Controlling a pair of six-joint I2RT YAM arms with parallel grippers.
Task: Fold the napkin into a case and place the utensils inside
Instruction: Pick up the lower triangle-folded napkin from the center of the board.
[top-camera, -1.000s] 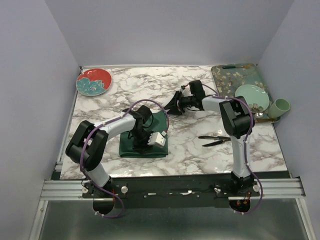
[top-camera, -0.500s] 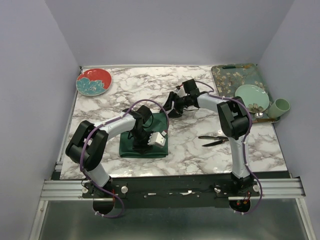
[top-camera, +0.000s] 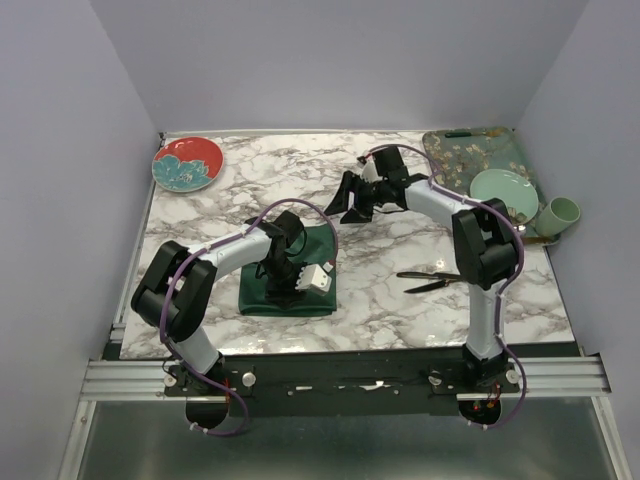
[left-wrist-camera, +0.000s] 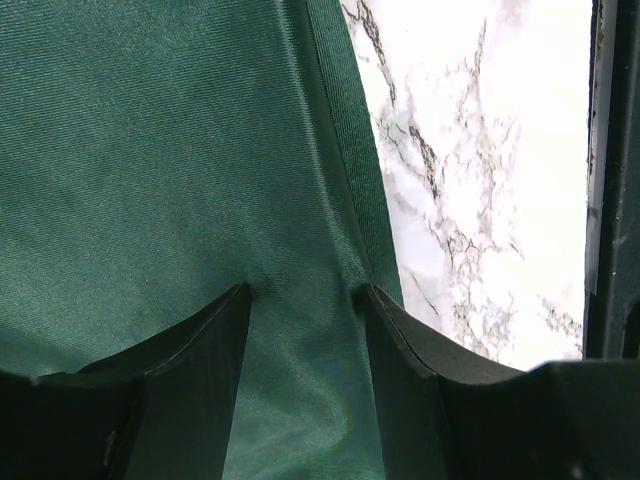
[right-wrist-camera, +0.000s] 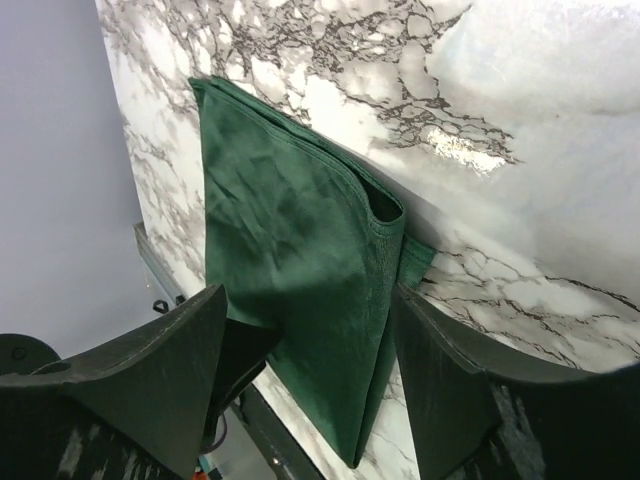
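Observation:
The napkin (top-camera: 300, 245) lies folded into a long dark green rectangle on the marble, left of centre. In the right wrist view the napkin (right-wrist-camera: 290, 250) shows an open pocket mouth at its far end. My left gripper (top-camera: 279, 288) stands over its near half. In the left wrist view the left gripper (left-wrist-camera: 305, 292) is open, both fingertips (left-wrist-camera: 238, 296) resting on the napkin (left-wrist-camera: 170, 160), which lies flat between them. My right gripper (top-camera: 350, 200) hovers open beyond the napkin's far right corner, holding nothing. Two black utensils (top-camera: 430, 280) lie crossed to the right of the napkin.
A red plate (top-camera: 187, 163) sits at the back left corner. The teal floral tray (top-camera: 462, 150) at the back right carries a pale green plate (top-camera: 499, 190), with a green cup (top-camera: 563, 212) beside it. Grey walls close in on three sides.
The right gripper has pulled back from the napkin's far corner and its jaws have widened. The left gripper and the napkin have not moved.

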